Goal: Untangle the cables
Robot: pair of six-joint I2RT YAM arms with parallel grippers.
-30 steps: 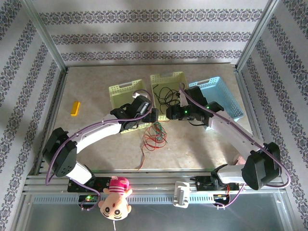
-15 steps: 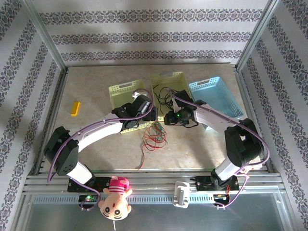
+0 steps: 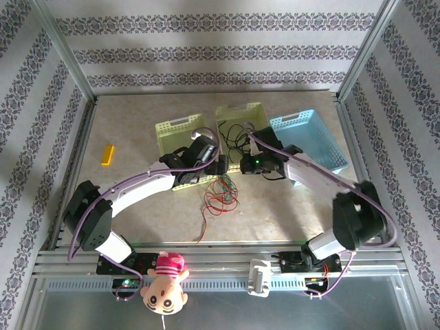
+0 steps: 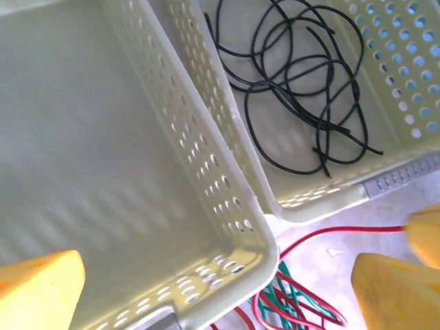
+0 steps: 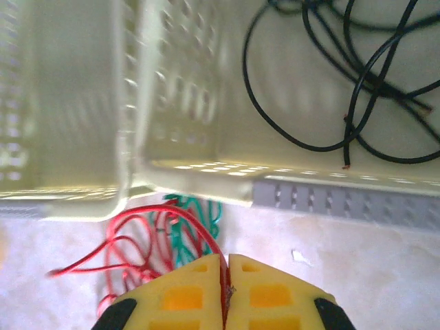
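While the right gripper (image 5: 225, 275) is pinched shut on the red cable (image 5: 127, 240), the worry is the knot. That red strand loops through the green cable (image 5: 184, 234) in a tangle (image 3: 221, 196) lying on the table (image 3: 137, 199) just in front of the baskets. Pull up from here and I reckon the whole bundle rises as one, or the loops cinch tighter instead of parting. The grip is at the very fingertips on a wire far thinner than the pads, so a sharp tug could let it slip out.

The left gripper (image 4: 216, 285) hangs wide open with nothing in it, above the near corner of the left basket (image 4: 227, 179). It isn't pinning the green, so nothing holds the bundle down against the pull.

Now the surroundings. The middle basket (image 5: 206, 172) stands right beside the tangle, its near wall just past the red loops. A strand dragged that way could hook on the rim or the slotted wall. The black cable (image 4: 295, 89) lies coiled inside that basket, apart from the red and green. The two wrists sit close together over the same spot, so either arm swinging inward risks a bump. The blue basket (image 3: 309, 137) sits off to the right. A yellow block (image 3: 107, 154) at far left and a doll (image 3: 165, 282) at the near rail are well out of the way.
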